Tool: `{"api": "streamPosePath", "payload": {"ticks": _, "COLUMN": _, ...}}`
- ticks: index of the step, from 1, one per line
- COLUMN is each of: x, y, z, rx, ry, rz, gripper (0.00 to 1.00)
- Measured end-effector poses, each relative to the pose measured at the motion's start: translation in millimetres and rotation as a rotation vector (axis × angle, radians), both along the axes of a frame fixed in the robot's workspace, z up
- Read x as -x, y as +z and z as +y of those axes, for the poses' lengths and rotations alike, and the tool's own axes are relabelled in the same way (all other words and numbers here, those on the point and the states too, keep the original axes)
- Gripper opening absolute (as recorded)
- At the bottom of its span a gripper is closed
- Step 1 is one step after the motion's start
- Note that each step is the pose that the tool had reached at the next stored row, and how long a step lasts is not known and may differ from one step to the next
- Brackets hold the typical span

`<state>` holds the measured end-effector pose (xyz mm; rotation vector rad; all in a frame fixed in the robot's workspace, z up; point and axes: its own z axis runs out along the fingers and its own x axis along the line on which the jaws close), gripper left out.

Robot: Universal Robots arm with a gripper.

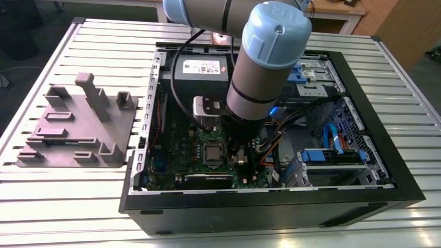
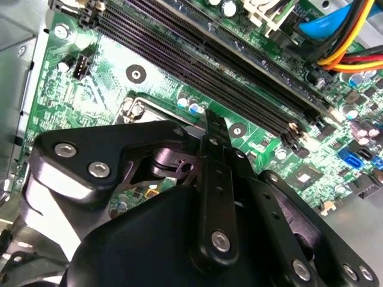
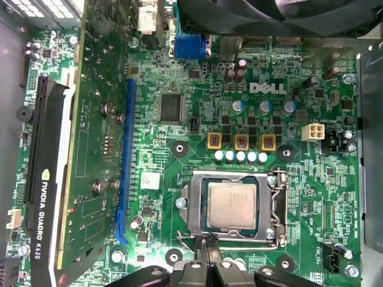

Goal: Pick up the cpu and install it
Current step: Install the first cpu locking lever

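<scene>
Cpu [image 3: 231, 205]: flat silver-gray square, pale rim, seated in socket. My gripper [image 3: 209, 244] pinched narrow, empty, just beside.

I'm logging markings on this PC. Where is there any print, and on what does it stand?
White logo: on the motherboard, apart from the cpu in its socket.
White lettering: along the graphics card's edge.
Sticker on the power supply: too small to read.

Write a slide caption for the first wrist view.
The cpu sits in its motherboard socket, with the gripper poised at the socket's edge.
</scene>
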<state>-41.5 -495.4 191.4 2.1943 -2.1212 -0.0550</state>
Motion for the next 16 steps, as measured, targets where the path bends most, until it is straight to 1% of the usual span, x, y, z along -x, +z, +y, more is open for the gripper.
{"api": "streamPosePath", "payload": {"ticks": 5, "x": -0.1, "y": 10.6, "z": -0.1, "rx": 0.0008, "ry": 0.0, "rz": 0.0001, "gripper": 0.1}}
{"api": "streamPosePath", "payload": {"ticks": 9, "x": -0.1, "y": 21.1, "z": -0.1, "rx": 0.001, "ry": 0.0, "rz": 0.0002, "gripper": 0.1}}
{"api": "streamPosePath", "payload": {"ticks": 10, "x": -0.1, "y": 21.9, "z": -0.1, "rx": 0.0008, "ry": 0.0, "rz": 0.0001, "gripper": 0.1}}
{"api": "streamPosePath", "payload": {"ticks": 16, "x": -0.1, "y": 21.9, "z": -0.1, "rx": 0.0009, "ry": 0.0, "rz": -0.0003, "gripper": 0.1}}
